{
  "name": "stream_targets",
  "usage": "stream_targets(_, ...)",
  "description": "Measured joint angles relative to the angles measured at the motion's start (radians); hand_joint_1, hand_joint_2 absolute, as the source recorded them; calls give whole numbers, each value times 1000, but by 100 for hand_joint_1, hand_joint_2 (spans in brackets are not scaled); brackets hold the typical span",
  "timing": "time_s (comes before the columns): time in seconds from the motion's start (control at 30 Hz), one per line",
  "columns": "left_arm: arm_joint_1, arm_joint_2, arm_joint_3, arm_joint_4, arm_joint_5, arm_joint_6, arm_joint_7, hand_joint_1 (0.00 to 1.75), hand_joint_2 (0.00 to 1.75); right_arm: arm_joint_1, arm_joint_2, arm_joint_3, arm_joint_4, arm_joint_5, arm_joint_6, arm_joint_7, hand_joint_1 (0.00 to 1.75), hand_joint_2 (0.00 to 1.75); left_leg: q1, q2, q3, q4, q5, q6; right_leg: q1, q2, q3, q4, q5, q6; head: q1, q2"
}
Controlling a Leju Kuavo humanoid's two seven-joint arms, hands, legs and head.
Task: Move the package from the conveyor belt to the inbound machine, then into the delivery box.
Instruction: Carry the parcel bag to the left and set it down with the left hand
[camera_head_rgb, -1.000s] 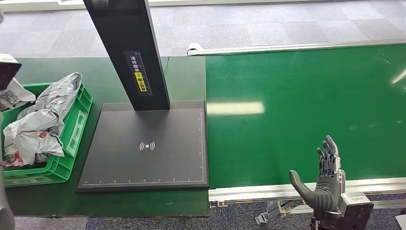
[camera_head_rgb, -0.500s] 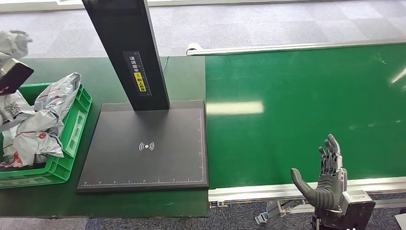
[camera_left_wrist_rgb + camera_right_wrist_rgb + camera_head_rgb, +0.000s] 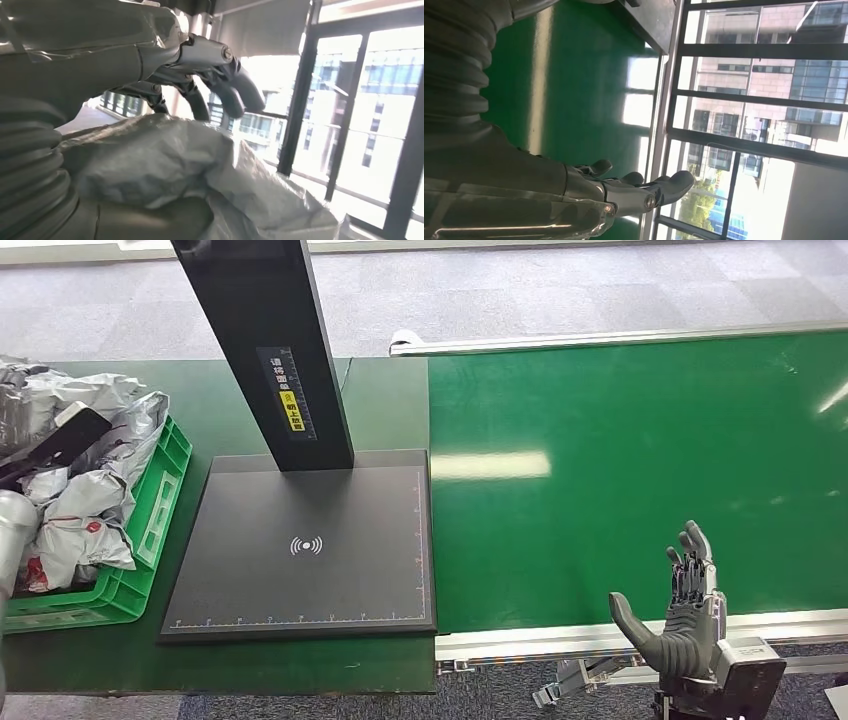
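A crumpled grey package [image 3: 45,392] is at the far end of the green delivery box [image 3: 165,500], being let go by my left hand [image 3: 150,75]. In the left wrist view the package [image 3: 165,160] lies between the thumb below and the fingers [image 3: 227,87] arched over it, their tips off its surface. My right hand [image 3: 682,615] stands upright at the near edge of the green conveyor belt [image 3: 640,470], fingers apart and holding nothing. The black inbound machine plate [image 3: 300,540] is bare.
Several grey packages [image 3: 75,520] fill the delivery box. The machine's black post [image 3: 265,350] rises from the back of the plate. The belt's metal rail [image 3: 600,635] runs along the near side by my right hand. Grey carpet lies beyond the table.
My left arm has swung the package up and then lower and further right over the box. The right hand has stayed almost still.
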Motion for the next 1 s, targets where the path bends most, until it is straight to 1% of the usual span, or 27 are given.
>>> stream_targets(0.17, 48, -25, 3, -66, 100, -69, -61, 0, 175, 7, 3, -8, 0, 0, 23, -1, 0, 175, 0, 0, 0, 0, 0, 0, 0, 0, 0, 0, 0, 0, 0, 0)
stream_targets(0.3, 75, -54, 9, -150, 177, -116, -75, 0, 175, 7, 8, -12, 0, -1, 40, -1, 0, 175, 0, 0, 0, 0, 0, 0, 0, 0, 0, 0, 0, 0, 0, 0)
stream_targets(0.47, 89, -77, 15, -221, 233, -129, -83, 0, 175, 7, 10, -19, 0, -1, 48, -1, 0, 175, 0, 0, 0, 0, 0, 0, 0, 0, 0, 0, 0, 0, 0, 0)
stream_targets(0.6, 98, -92, 14, -288, 270, -120, -84, 0, 175, 11, 12, -27, -1, -3, 49, -1, 0, 175, 0, 0, 0, 0, 0, 0, 0, 0, 0, 0, 0, 0, 0, 0)
stream_targets(0.83, 129, -116, 15, -429, 392, -132, -103, 0, 175, 18, 16, -33, -2, -6, 49, -1, 0, 175, 0, 0, 0, 0, 0, 0, 0, 0, 0, 0, 0, 0, 0, 0)
stream_targets(0.9, 138, -125, 16, -469, 454, -161, -111, 0, 175, 19, 16, -33, -2, -6, 47, 0, 0, 175, 0, 0, 0, 0, 0, 0, 0, 0, 0, 0, 0, 0, 0, 0)
stream_targets(1.0, 162, -151, 14, -566, 617, -239, -102, 0, 175, 18, 16, -33, -2, -8, 41, 0, 0, 175, 0, 0, 0, 0, 0, 0, 0, 0, 0, 0, 0, 0, 0, 0)
